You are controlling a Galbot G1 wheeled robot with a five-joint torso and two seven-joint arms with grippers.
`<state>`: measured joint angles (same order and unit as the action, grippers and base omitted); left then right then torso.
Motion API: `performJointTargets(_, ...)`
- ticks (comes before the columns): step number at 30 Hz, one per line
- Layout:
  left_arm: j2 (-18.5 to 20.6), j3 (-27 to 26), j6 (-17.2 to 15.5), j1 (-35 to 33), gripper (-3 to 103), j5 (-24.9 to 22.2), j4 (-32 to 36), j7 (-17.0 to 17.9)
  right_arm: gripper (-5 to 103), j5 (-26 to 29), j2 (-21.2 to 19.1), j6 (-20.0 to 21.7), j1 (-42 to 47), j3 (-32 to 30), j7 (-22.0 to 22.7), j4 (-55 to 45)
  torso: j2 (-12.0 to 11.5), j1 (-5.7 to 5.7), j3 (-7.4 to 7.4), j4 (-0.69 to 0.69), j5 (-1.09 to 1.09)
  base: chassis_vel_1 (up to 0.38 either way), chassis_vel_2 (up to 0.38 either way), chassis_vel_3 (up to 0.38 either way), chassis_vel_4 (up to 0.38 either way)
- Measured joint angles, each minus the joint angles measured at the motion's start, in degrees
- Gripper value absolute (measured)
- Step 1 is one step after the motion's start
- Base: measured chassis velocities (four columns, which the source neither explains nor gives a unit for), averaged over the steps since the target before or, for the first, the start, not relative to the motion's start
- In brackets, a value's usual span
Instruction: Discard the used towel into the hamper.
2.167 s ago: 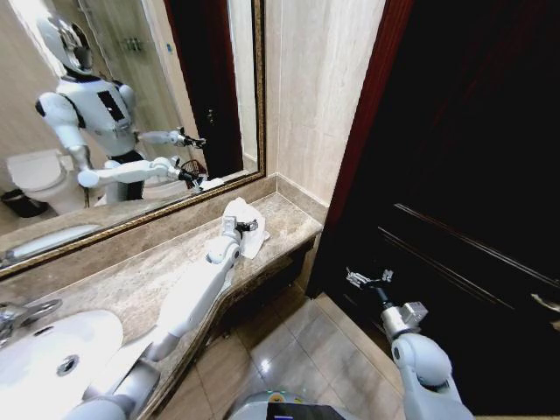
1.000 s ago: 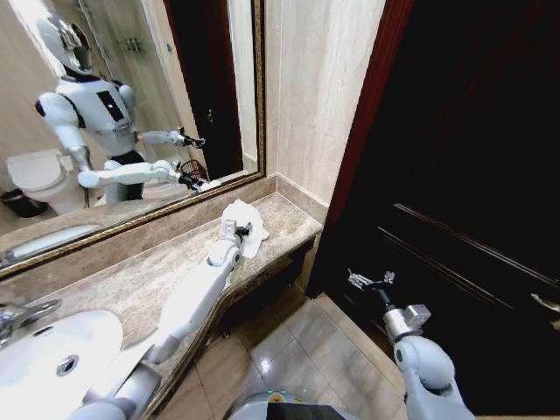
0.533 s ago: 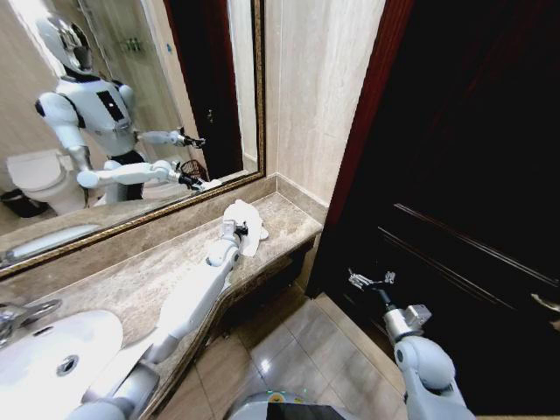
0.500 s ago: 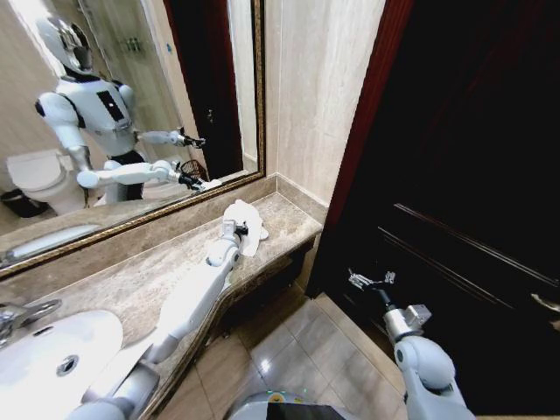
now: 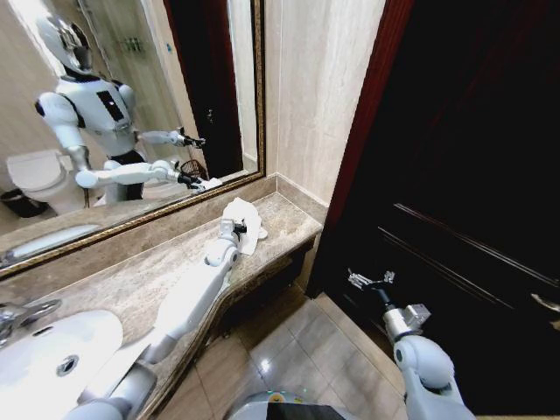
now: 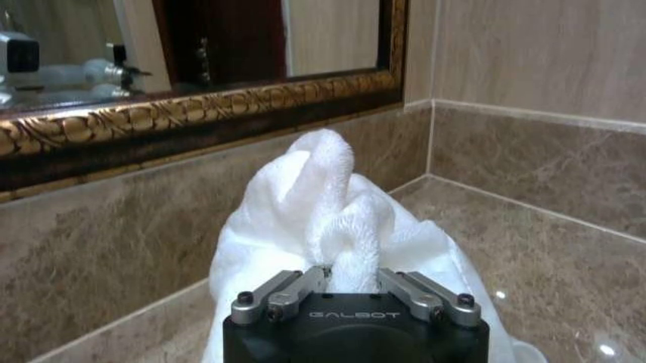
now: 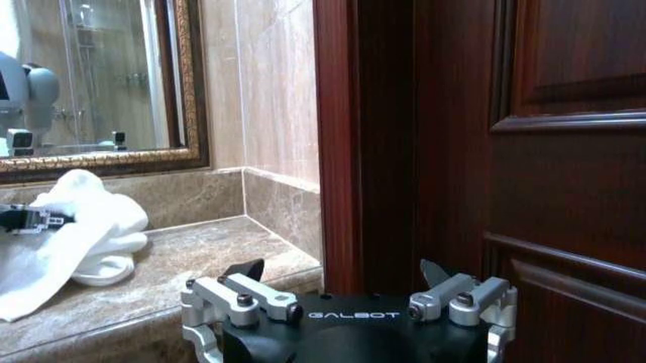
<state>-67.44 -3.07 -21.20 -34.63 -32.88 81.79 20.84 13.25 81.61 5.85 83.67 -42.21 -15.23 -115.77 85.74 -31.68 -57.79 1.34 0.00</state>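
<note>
In the head view, the left gripper [image 5: 238, 229] is reaching to the centre of the frame, where the crumpled white terry towel [image 5: 246, 220] is lying on the mottled brown marble counter [image 5: 131, 280] just below the gilt-framed mirror [image 5: 131, 114]. The right gripper [image 5: 367, 280] is hanging low at the lower right, its fingers spread and holding nothing, in front of the dark wooden door [image 5: 464, 175]. In the mirror, at the frame's upper left, a small dark basket is showing behind the reflected arms; it may be the hamper, though I cannot tell for sure. In the left wrist view, the left gripper [image 6: 353, 283] is sitting at the bottom centre with its jaws pinching a raised fold of the towel [image 6: 323, 204], most of the cloth bunching above and behind it. In the right wrist view, the right gripper [image 7: 343, 276] is gaping at the bottom centre, and the towel [image 7: 81, 219] is lying at the left edge with the other arm's gripper touching it. Judging by this, the grasp is the step in hand; doing it well probably means keeping a firm hold on that thick fold and lifting straight up, so loose corners are not dragging along the counter.
</note>
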Motion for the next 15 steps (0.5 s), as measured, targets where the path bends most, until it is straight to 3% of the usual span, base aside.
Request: performJointTargets(15,1.5,1.0,2.4,0.2,10,0.2,2.8,-0.4,100,0.0,-0.5,0.2,-0.2,0.1,0.3,-0.5,0.0,0.00,0.00,0.00,0.00,0.000,0.000,0.000,0.000)
